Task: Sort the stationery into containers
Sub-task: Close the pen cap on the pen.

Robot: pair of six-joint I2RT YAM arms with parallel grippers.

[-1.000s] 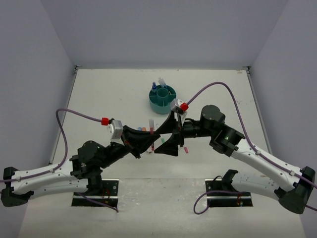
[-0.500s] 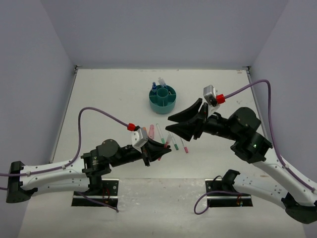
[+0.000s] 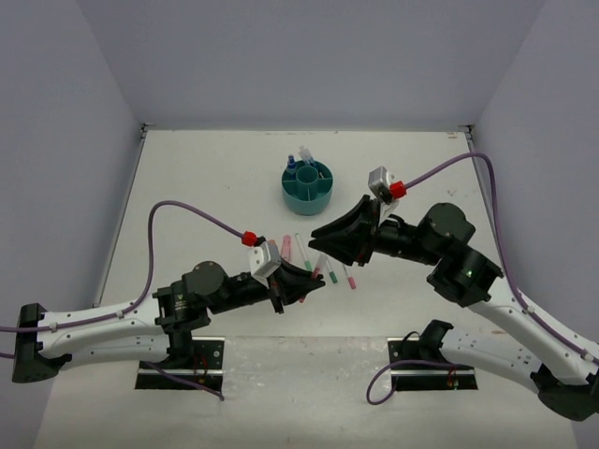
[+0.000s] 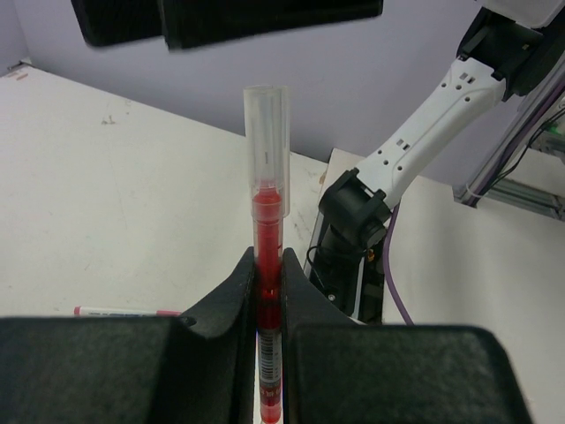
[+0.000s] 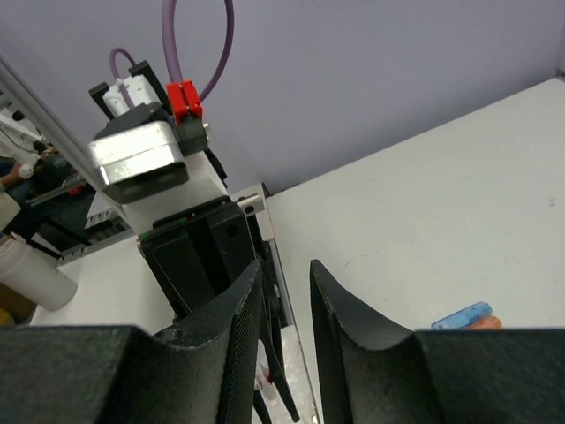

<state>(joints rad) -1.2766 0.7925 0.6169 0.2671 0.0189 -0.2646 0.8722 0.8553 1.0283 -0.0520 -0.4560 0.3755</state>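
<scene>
Top view: the left fingers (image 3: 316, 282) and right fingers (image 3: 316, 239) meet closely above loose pens (image 3: 301, 249) on the counter (image 3: 206, 178), and the teal organiser (image 3: 308, 185) stands beyond them.

Left wrist: the left fingers (image 4: 267, 287) pinch a red pen (image 4: 267, 221), with its clear cap pointing away from them.

Right wrist: the right fingers (image 5: 284, 300) are slightly spread and hold nothing. Blue and orange markers (image 5: 465, 315) lie to their right.

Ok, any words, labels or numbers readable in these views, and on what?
No text is legible.
Red pen in the left gripper: its printed barrel label is too small and blurred to read.
Teal organiser: no marking visible.
</scene>
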